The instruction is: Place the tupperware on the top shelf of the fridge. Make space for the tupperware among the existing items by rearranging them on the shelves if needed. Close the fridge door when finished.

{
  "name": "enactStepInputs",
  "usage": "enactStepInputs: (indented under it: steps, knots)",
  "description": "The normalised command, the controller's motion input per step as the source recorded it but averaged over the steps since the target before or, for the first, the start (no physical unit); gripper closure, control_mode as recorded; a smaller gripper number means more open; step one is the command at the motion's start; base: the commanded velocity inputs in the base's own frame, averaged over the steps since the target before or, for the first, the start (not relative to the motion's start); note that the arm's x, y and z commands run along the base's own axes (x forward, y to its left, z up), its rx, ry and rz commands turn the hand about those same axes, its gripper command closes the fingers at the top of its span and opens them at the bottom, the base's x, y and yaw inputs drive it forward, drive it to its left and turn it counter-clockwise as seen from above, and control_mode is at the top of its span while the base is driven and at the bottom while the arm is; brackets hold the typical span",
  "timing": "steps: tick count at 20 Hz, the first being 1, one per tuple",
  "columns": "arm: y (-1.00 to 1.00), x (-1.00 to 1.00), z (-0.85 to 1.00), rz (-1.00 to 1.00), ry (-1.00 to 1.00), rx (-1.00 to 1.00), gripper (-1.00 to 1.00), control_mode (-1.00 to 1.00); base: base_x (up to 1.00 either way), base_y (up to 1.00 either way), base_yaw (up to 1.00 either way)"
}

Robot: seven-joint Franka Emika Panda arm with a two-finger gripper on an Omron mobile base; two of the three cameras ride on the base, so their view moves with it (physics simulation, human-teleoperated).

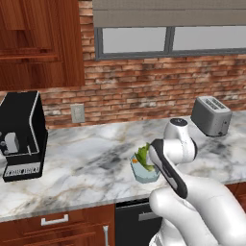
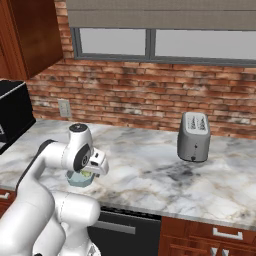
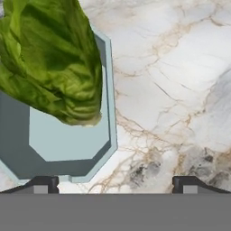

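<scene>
So the tupperware (image 3: 67,144) is a pale blue, eight-sided open tub with leafy green lettuce (image 3: 49,58) piled inside, sitting near the front of the white marble counter (image 1: 86,163). The arm's two-finger gripper (image 3: 115,182) hangs right over it, fingers spread wide, holding nothing.

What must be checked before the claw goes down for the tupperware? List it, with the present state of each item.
1. Claw open wide: ok.
2. Tupperware upright on the marble counter: ok.
3. Claw centred over the tupperware: not ok; the container sits off toward one fingertip.
4. Lettuce inside, rising above the rim: ok, but may hinder a rim grasp.
5. Toaster well apart from the container: ok.
6. Fridge door open: cannot tell.
</scene>
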Motion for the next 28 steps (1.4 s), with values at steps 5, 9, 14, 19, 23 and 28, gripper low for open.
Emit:
enactStepInputs:
  steps: [5, 9, 14, 19, 23, 28]
  knots:
    - [0.12, 0.00, -0.36, 0.00, 0.00, 0.00, -1.00, -1.00, 0.00, 0.00, 0.00]
    - [0.05, 0.00, -0.38, 0.00, 0.00, 0.00, -1.00, -1.00, 0.00, 0.00, 0.00]
    - [0.00, 0.00, -0.44, 0.00, 0.00, 0.00, -1.00, -1.00, 0.00, 0.00, 0.00]
    - [0.00, 0.00, -0.47, 0.00, 0.00, 0.00, -1.00, -1.00, 0.00, 0.00, 0.00]
    - [0.00, 0.00, -0.44, 0.00, 0.00, 0.00, -1.00, -1.00, 0.00, 0.00, 0.00]
    - [0.00, 0.00, -0.43, 0.00, 0.00, 0.00, -1.00, -1.00, 0.00, 0.00, 0.00]
